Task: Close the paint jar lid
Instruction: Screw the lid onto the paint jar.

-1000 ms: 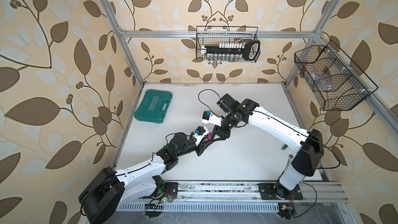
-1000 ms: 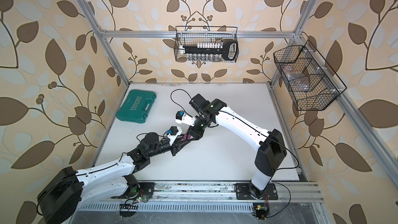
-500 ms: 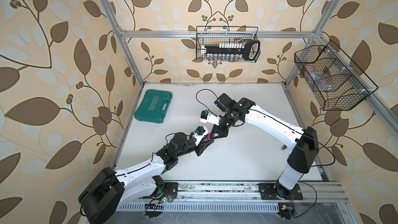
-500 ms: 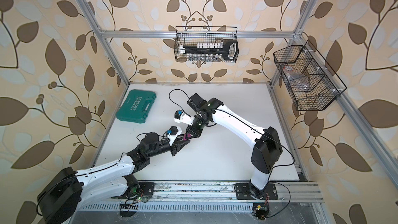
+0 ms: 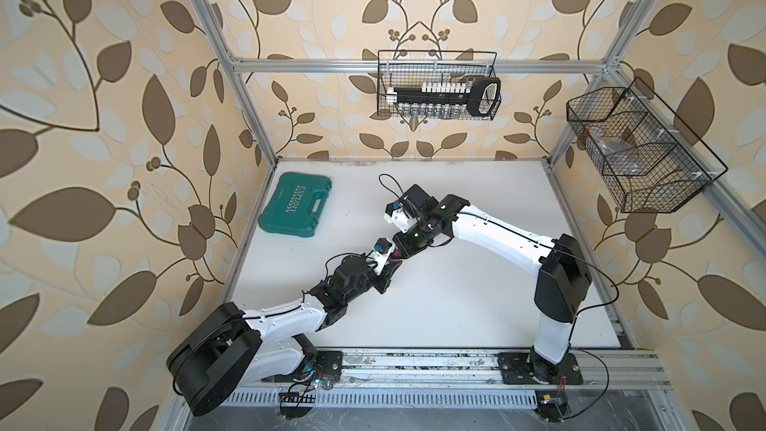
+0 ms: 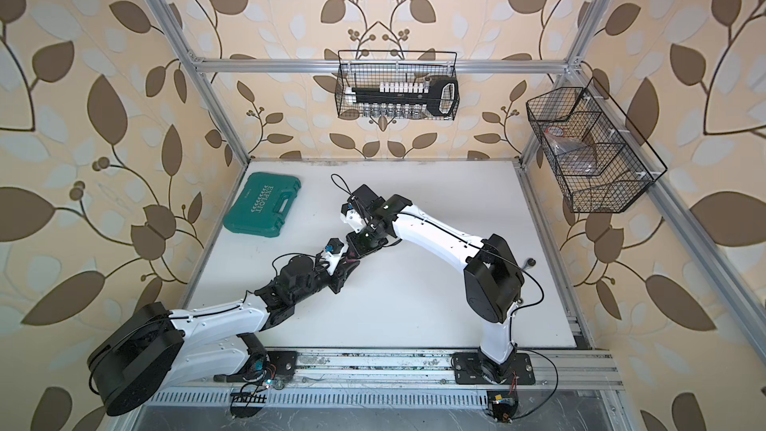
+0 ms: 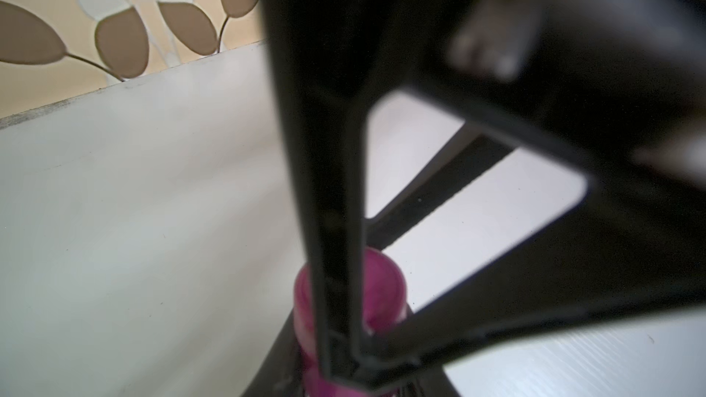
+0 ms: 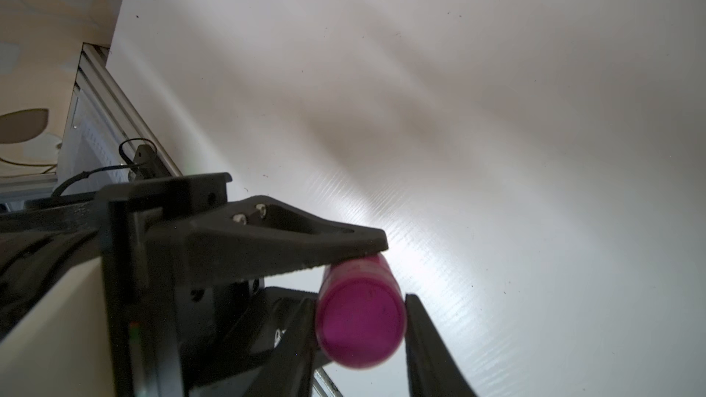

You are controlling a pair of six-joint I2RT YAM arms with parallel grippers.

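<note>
Tiny magenta plastic paint jar [image 8: 374,265]: likely light, rigid, slick | left fingers [image 8: 290,242] clench body | right fingers [image 8: 428,349] flank rim of flat magenta lid [image 8: 359,324], grip unclear

1. In both top views the paint jar [image 5: 393,259] [image 6: 352,261] is only a magenta sliver between the left hand [image 5: 391,266] and the right hand [image 5: 401,251], too small to make out its parts.
2. In the left wrist view a blurred black finger [image 7: 336,223] of the right hand crosses the paint jar, whose lower end the picture's edge cuts off.
3. In the right wrist view the lid [image 8: 361,322] is clearly seen, but whether the right hand's fingers [image 8: 428,337] press it cannot be told.
</note>
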